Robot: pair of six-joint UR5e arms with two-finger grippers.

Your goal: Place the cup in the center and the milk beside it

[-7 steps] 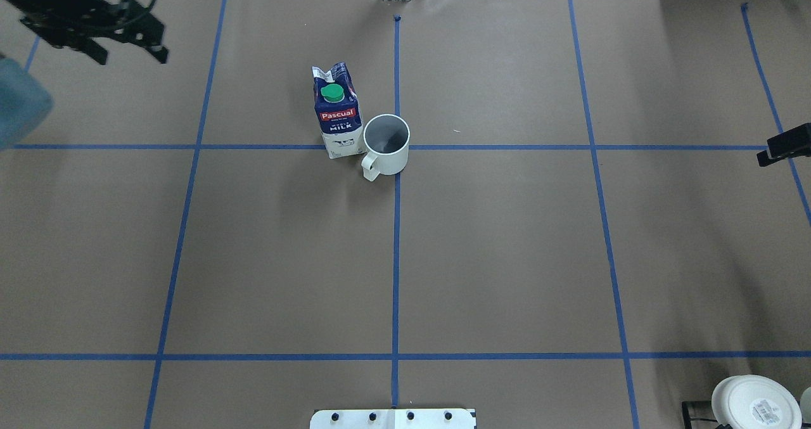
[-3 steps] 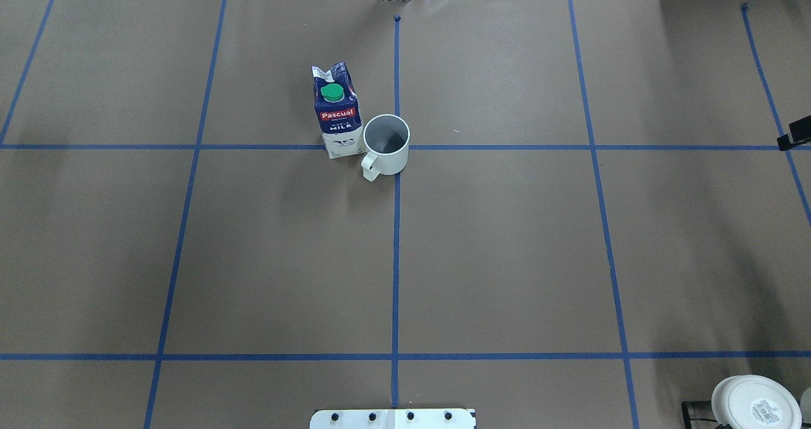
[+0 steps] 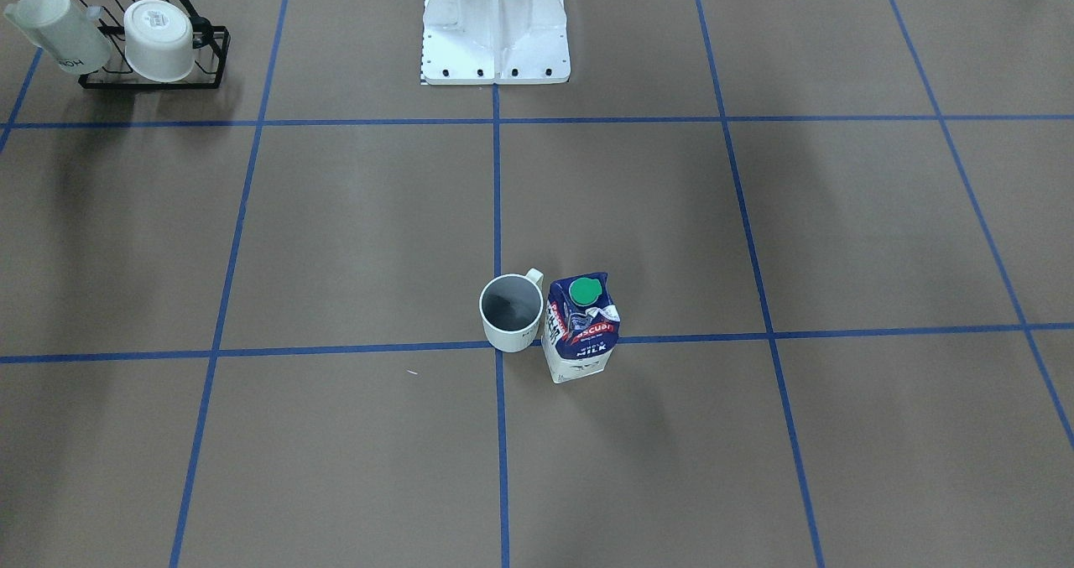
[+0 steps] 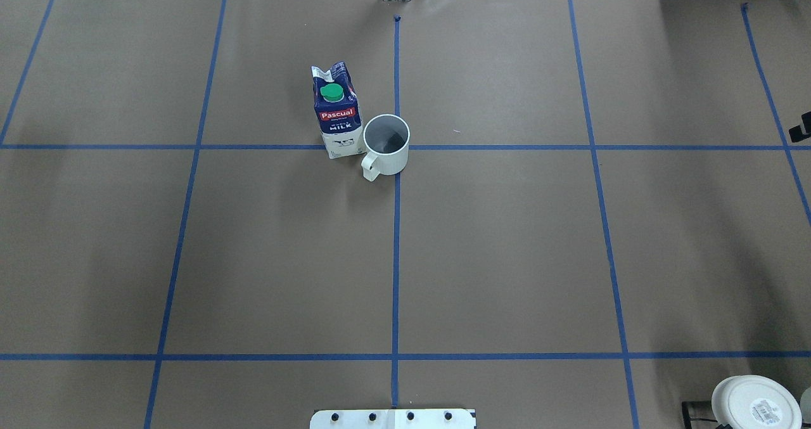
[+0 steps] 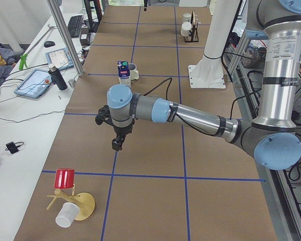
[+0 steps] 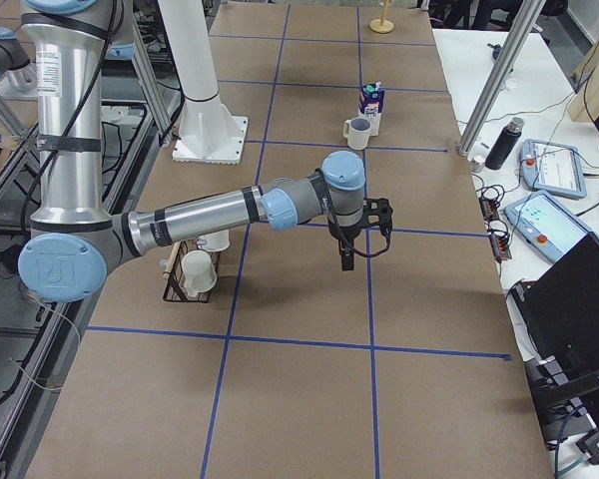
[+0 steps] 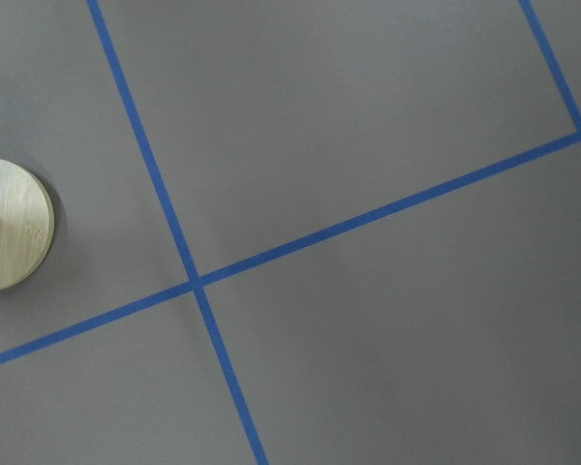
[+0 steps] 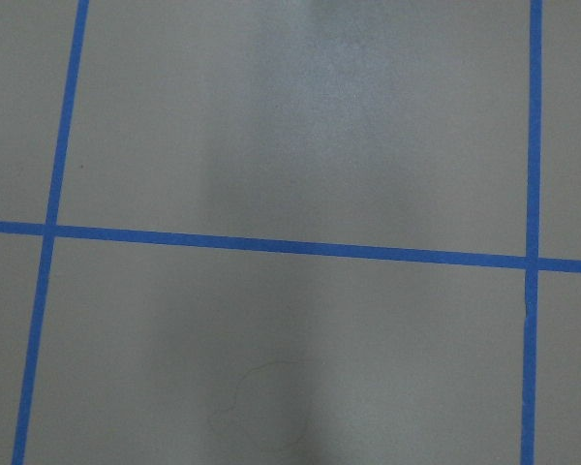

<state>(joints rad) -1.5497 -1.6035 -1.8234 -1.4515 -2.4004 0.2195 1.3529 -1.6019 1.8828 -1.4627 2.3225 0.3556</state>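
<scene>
1. The cup (image 4: 386,145) stands upright on the crossing of the blue tape lines (image 4: 494,147) at the middle of the table (image 4: 507,258) — grey inside showing, handle turned toward the robot's base.
2. The milk (image 4: 338,113) stands upright just beside the cup, on the robot's left of it, green cap up. I can't tell whether the two touch.
3. The left gripper (image 5: 117,143) hangs above the table's left end, pointing down, well apart from cup and milk. I see it only from the side, so I cannot tell whether its fingers are spread or pressed together.
4. The right gripper (image 6: 347,257) hangs over the right end, near the rack (image 3: 151,85) with white mugs. I get a side view and a dark sliver at the overhead edge — its fingers' state I cannot tell.
5. My left wrist camera looks down on a tape crossing and a round wooden base (image 7: 10,225). From the side, a red cup (image 5: 65,178) sits on that stand.
</scene>
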